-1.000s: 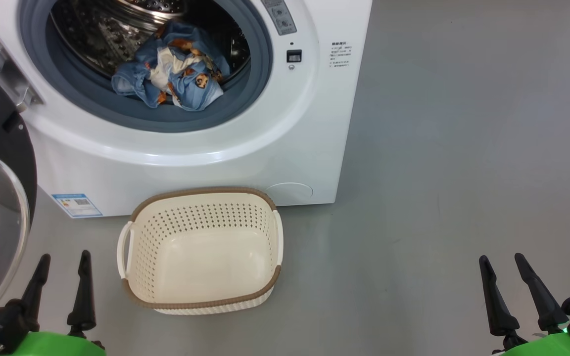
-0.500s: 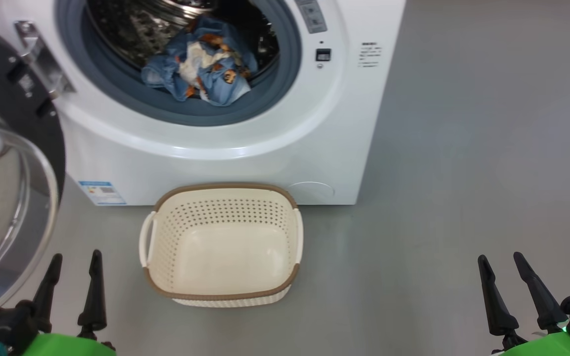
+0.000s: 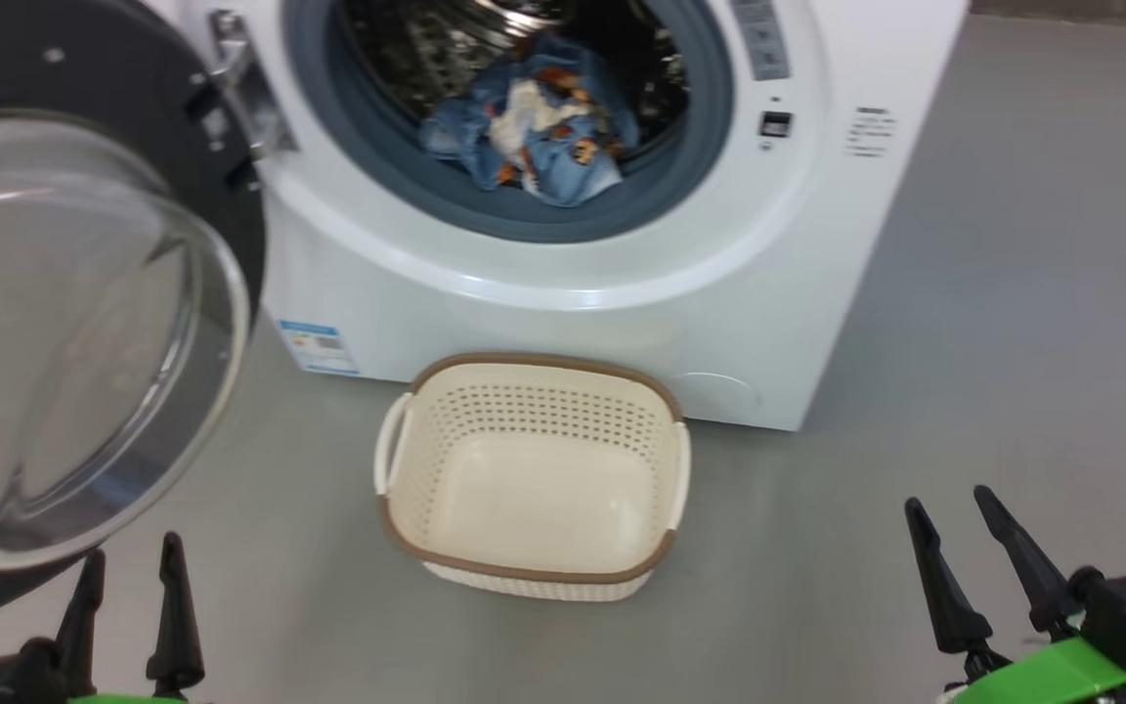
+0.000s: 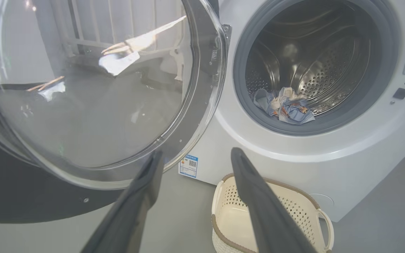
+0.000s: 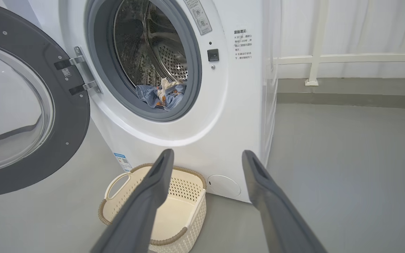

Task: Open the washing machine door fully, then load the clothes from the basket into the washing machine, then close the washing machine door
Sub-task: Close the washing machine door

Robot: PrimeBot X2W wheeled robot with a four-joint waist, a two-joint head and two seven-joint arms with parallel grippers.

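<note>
Since the clothes (image 3: 534,147) lie in the washing machine (image 3: 622,323) and the basket (image 3: 543,411) before it is empty, closing is judged due — the wide-swung washing machine door (image 3: 64,313) must be pushed; left pincer (image 3: 132,548) and right pincer (image 3: 948,497) are released, empty

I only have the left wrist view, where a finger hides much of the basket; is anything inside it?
Observer: No, the head view shows the basket empty inside.
Operator: Thank you. Where is the right gripper?
Observer: The right gripper hangs open over the grey floor, right of the basket, holding nothing.
Operator: And what stands beyond the washing machine on its right side?
Observer: The right wrist view shows a white railing there.
</note>
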